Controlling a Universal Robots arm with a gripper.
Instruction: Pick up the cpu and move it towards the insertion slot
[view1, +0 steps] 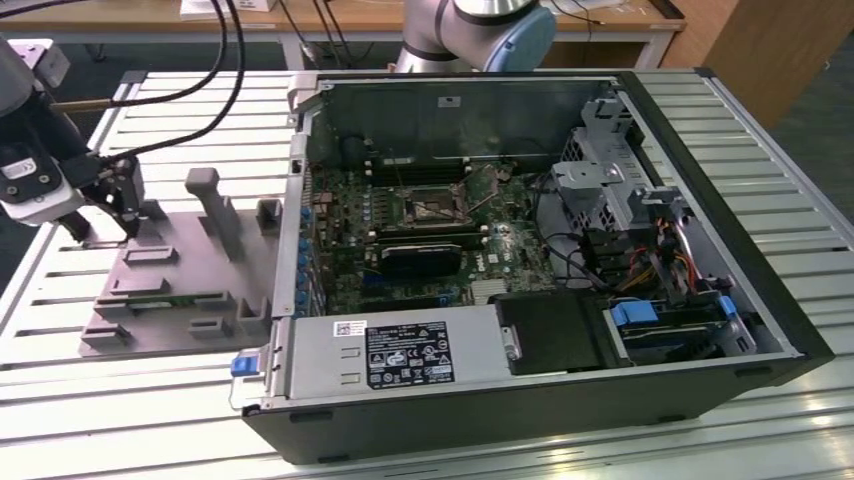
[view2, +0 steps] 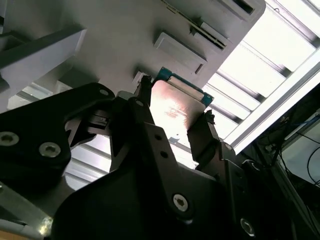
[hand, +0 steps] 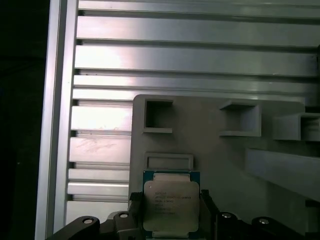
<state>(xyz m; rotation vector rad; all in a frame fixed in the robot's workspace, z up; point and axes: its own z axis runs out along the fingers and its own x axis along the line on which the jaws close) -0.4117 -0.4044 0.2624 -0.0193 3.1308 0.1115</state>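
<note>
The cpu (hand: 171, 202) is a flat square chip with a silvery top and a thin rim. It sits between the black fingers of my gripper (hand: 170, 200), which press on two opposite edges. In the second wrist view the cpu (view2: 177, 112) shines between the same fingers (view2: 150, 100), just over the grey fixture plate (view2: 115, 40). In the exterior view my gripper (view1: 118, 205) hangs over that plate (view1: 174, 250) at the exterior view's left. The insertion slot (view1: 430, 207), a square metal-framed socket, lies on the motherboard inside the open computer case, well to the exterior view's right of the gripper.
Upright grey posts (view1: 207, 205) and small holders stand on the fixture plate, and a green memory stick (view1: 174, 297) lies near its front. The computer case wall (view1: 296, 180) stands between plate and socket. A black finned block (view1: 416, 260) lies near the socket. Cables (view1: 227, 70) run to the arm.
</note>
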